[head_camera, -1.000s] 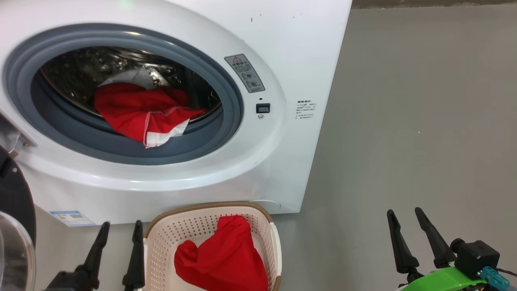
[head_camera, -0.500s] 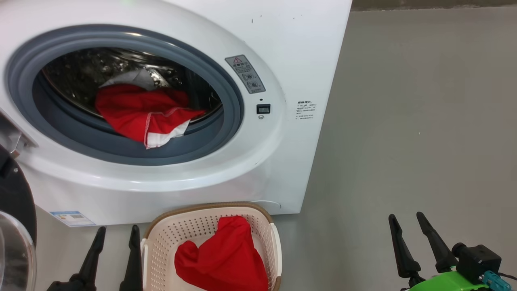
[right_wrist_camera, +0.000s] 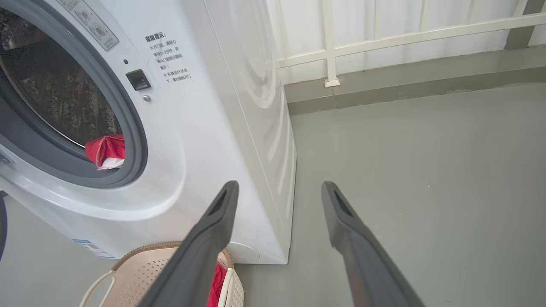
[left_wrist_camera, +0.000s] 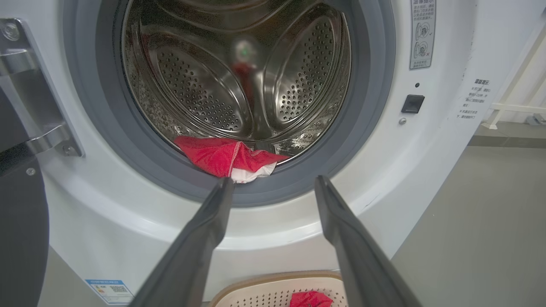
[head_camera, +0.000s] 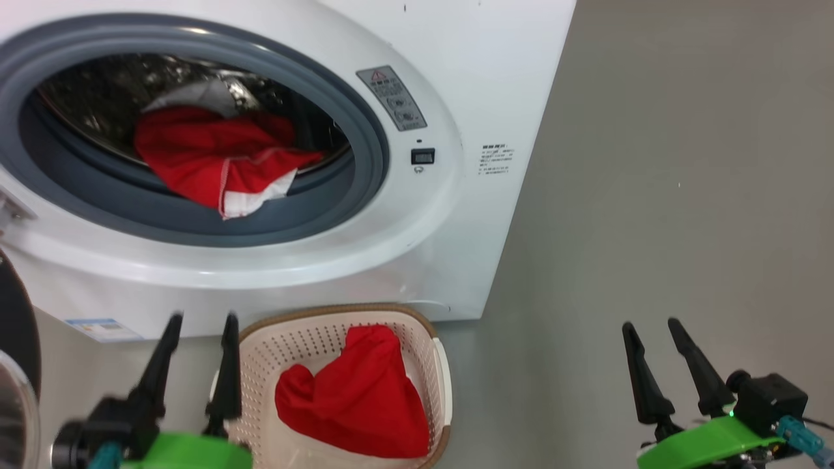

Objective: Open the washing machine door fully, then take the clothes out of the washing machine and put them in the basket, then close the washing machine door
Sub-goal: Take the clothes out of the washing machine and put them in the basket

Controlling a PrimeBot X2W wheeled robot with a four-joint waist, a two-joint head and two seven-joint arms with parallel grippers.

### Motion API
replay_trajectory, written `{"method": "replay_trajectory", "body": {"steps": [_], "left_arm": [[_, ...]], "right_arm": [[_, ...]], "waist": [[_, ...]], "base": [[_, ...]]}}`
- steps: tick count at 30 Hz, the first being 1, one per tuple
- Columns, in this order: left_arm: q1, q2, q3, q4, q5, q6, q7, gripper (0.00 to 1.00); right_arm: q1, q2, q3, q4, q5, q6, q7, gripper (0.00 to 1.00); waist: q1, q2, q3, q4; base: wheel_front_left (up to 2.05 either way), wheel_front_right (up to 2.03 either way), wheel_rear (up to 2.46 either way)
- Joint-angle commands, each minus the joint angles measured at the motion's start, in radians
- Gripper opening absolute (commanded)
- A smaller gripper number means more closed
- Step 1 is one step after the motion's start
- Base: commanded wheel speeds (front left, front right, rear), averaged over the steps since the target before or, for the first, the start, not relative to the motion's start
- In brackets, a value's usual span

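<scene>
Washing machine [head_camera: 456,78] at 11 o'clock on the floor [head_camera: 651,195], door [head_camera: 16,326] at 8 o'clock; one garment [head_camera: 195,156] in the drum [head_camera: 85,98] mouth, lapping over the ring [head_camera: 195,225]; basket [head_camera: 300,345] at 6 o'clock before the machine, second garment [head_camera: 352,404] inside; left claw [head_camera: 202,319] just beside the basket at 7 o'clock, right claw [head_camera: 650,324] at 4 o'clock.

A bare laundry corner: washing machine [head_camera: 495,78], grey floor [head_camera: 684,195], white railing [right_wrist_camera: 384,40].

Glossy washing machine [head_camera: 495,78], shiny steel drum [left_wrist_camera: 200,94], cloth clothes [head_camera: 208,156], matt plastic basket [head_camera: 287,348]
</scene>
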Motion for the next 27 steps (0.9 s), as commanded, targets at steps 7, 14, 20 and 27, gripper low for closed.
{"method": "replay_trajectory", "body": {"steps": [7, 14, 20, 27], "left_arm": [[-0.246, 0.011, 0.015, 0.098, 0.073, -0.004, -0.005, 1.0], [-0.489, 0.046, 0.031, 0.271, 0.112, 0.006, -0.005, 1.0], [-0.671, 0.101, 0.055, 0.441, 0.127, 0.03, -0.005, 1.0], [-0.844, 0.181, 0.087, 0.669, 0.13, 0.074, -0.005, 1.0]], "right_arm": [[-0.086, -0.003, 0.04, -0.036, 0.001, 0.008, -0.006, 1.0], [-0.144, -0.001, 0.051, -0.043, 0.008, 0.008, -0.006, 1.0], [-0.184, 0.0, 0.069, -0.05, 0.038, 0.008, -0.006, 1.0], [-0.208, 0.0, 0.093, -0.054, 0.064, 0.008, -0.006, 1.0]], "waist": [[0.0001, 0.0, 0.113, -0.028], [0.0001, 0.0, 0.207, -0.079], [0.0001, 0.0, 0.282, -0.129], [0.0001, 0.0, 0.339, -0.186]], "base": [[0.0, 0.0, 0.0], [0.0, 0.0, 0.0], [0.0, 0.0, 0.0], [0.0, 0.0, 0.0]]}}
